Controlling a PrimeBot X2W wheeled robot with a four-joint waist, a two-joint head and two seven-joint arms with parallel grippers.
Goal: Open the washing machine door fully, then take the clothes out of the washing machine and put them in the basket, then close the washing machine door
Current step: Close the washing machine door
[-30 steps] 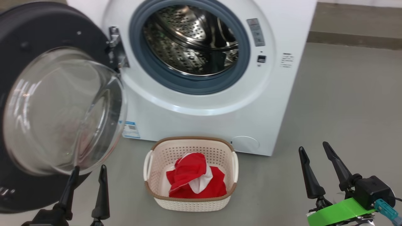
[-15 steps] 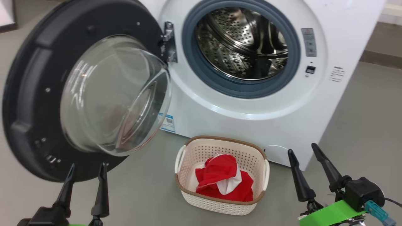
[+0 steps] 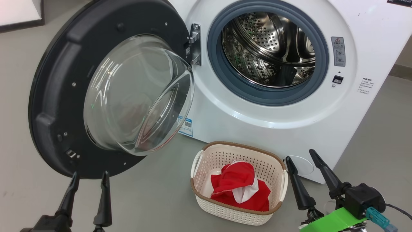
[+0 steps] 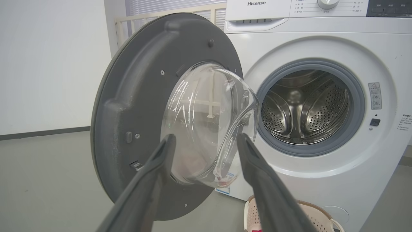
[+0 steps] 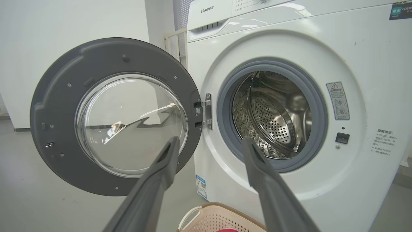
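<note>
The left gripper and right gripper hang empty, fingers apart. Ahead, the clothes lie in the basket. Beyond, the washing machine door stands wide open and the drum looks empty, so closing is next: push the door's outer edge shut.

The left gripper is standing at the lower left of the head view. Its two dark fingers are pointing up, nearly parallel, with a clear gap between them and nothing inside. The right gripper is sitting at the lower right, spread just as wide, leaning to the left and also holding nothing. A green piece is wrapping its wrist.
</note>
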